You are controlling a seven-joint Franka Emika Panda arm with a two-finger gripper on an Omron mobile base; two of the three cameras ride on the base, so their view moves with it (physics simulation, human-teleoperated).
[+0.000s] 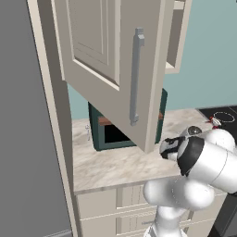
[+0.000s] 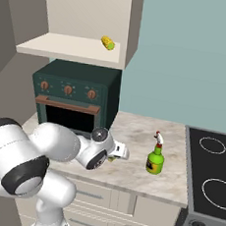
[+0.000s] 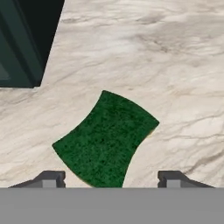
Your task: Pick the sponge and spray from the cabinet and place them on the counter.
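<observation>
Two dark fingertips (image 3: 54, 178) stand spread apart, gripper (image 3: 111, 179) open, nothing held. Between them the sponge (image 3: 105, 138) lies flat on the counter (image 3: 175, 78). Nearby, the spray (image 2: 155, 156) stands upright; no readable lettering.

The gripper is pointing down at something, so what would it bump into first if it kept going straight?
Most likely the sponge. In the hand view it lies flat on the counter right ahead of the open gripper, between its fingertips. How far off it is can't be judged.
</observation>
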